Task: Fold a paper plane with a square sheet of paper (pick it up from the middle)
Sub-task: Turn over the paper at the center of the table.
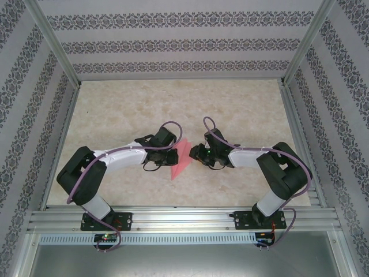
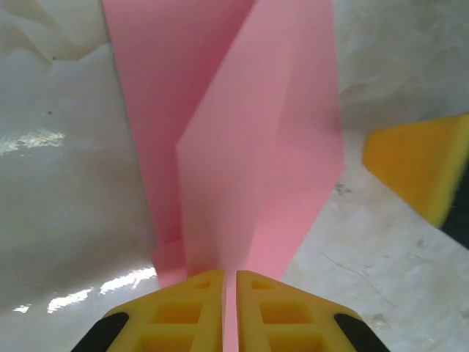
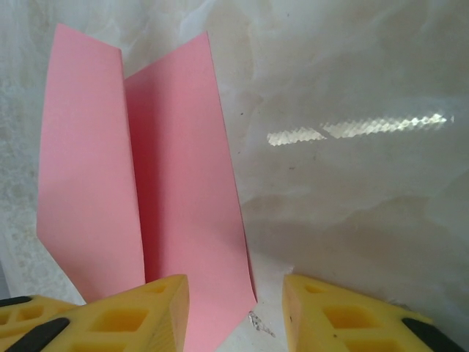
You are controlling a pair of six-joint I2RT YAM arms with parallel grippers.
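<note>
On the marbled table (image 1: pixel 173 104), ringed by patterned walls (image 1: pixel 173 46), the left gripper (image 2: pixel 230 282) clamps the creased pink paper (image 2: pixel 256 147), the right gripper (image 3: pixel 234 293) opposite, jaws apart astride another corner.

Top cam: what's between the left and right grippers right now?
The folded pink paper, lying between the left gripper and the right gripper in the top view. The left wrist view shows the left fingers closed on its edge.
</note>
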